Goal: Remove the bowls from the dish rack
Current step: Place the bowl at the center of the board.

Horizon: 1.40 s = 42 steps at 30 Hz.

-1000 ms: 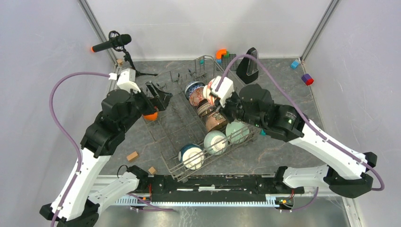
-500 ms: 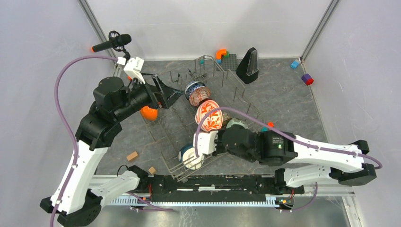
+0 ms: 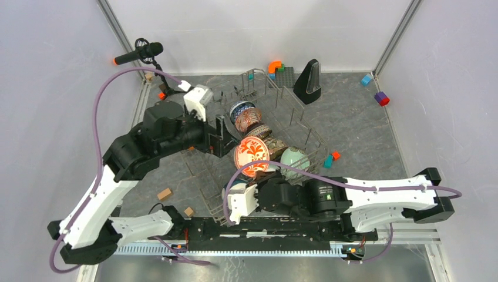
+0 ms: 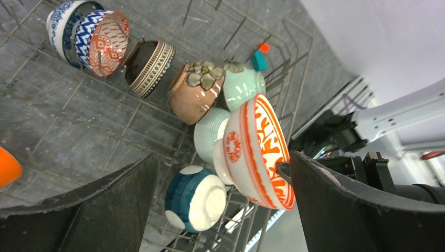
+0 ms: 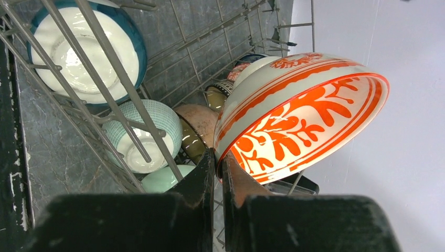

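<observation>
The right end effector has swung the red-floral bowl nearer, rim pinched tight; left end effector gapes wide beside it

The left arm and the right arm share one build: white, boxy shells on the long links and bulky, rounded black housings at the joints. A purple cable loops along each arm and ends by a white camera block at the wrist. The fingers are matte black, scuffed grey along their edges.
</observation>
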{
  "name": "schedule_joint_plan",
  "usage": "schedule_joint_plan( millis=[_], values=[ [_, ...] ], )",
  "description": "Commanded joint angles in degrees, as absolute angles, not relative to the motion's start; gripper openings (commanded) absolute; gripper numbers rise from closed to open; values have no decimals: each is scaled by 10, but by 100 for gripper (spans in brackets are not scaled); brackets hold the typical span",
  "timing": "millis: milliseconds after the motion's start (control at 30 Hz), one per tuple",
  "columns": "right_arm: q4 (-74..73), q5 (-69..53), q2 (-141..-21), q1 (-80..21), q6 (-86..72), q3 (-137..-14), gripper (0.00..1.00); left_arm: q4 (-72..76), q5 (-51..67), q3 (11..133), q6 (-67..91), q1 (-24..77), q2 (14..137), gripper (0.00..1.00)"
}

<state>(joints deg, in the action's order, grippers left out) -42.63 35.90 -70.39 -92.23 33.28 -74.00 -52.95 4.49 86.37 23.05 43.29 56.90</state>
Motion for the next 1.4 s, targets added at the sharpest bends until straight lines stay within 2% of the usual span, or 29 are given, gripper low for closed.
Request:
schedule_joint_plan(
  millis=[0,267,667,1033,1200,1367],
  values=[
    [-397,399,-713,-929,353,-748,0,-599,-84,924,181,505,606,98],
    [-401,401,-723,-932,353,-756,0,-714,-198,1003,181,566,697,84],
    [-405,402,-728,-933,350,-759,0,-770,-233,1033,191,634,753,77],
    [-411,400,-740,-934,344,-774,0,-771,-247,1012,205,657,760,53],
    [-415,397,-741,-935,342,-779,0,-768,-240,1002,206,659,755,52],
    [-413,392,-739,-935,340,-780,0,-766,-239,996,214,659,747,71]
  ],
)
